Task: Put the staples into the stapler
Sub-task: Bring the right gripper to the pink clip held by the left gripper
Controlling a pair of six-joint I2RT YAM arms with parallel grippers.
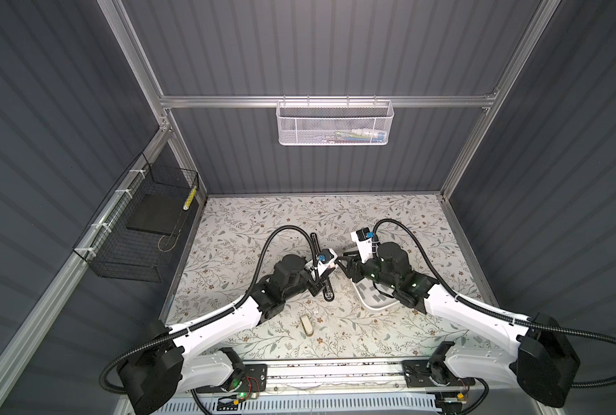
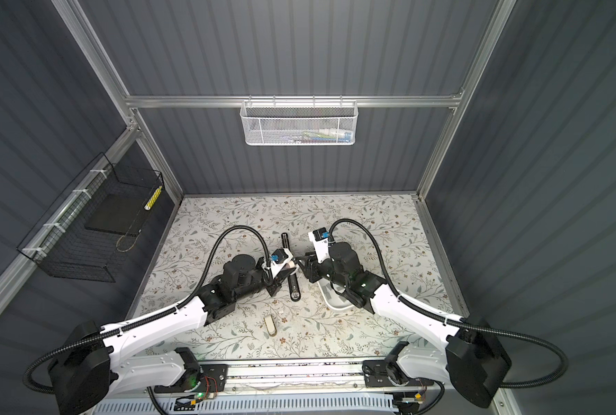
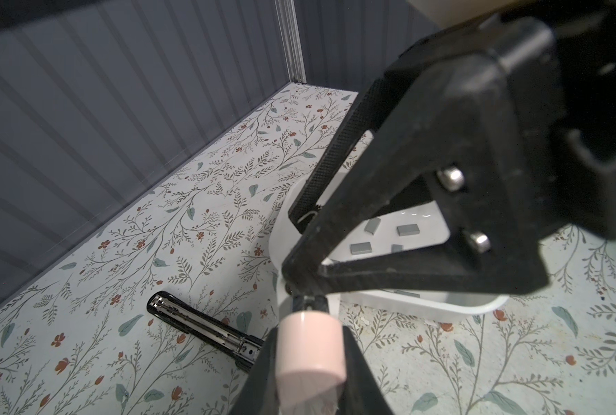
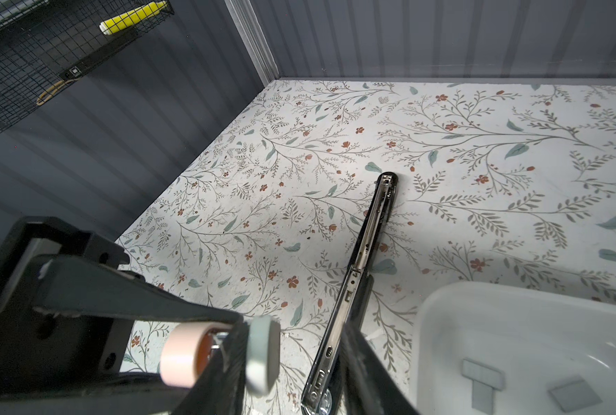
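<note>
The enclosure is showing dark grey ribbed walls on an aluminium frame, and a floral-patterned tabletop is serving as the work surface. On the left wall a black wire basket is hanging, carrying a flat black pad and a yellow marker.

The left gripper is hovering over the middle of the table, and its jaws are clamping a pink cylinder between them. The stapler, black with its metal channel exposed, is lying opened out flat on the table at the centre. In both top views it is sitting partly under the left gripper. Nearer the front edge a small beige object is lying on its own. On the back rail a white mesh basket is hanging; its contents are too blurred to identify.

The right gripper is facing the left one tip to tip above the table. Its jaws are standing partly apart, and a pale disc just beside the cylinder's end is sitting between them, close against one finger.

The staples are lying loose as small grey strips in a white tray. The tray is resting on the table near the stapler's right side, partly beneath the right arm.
</note>
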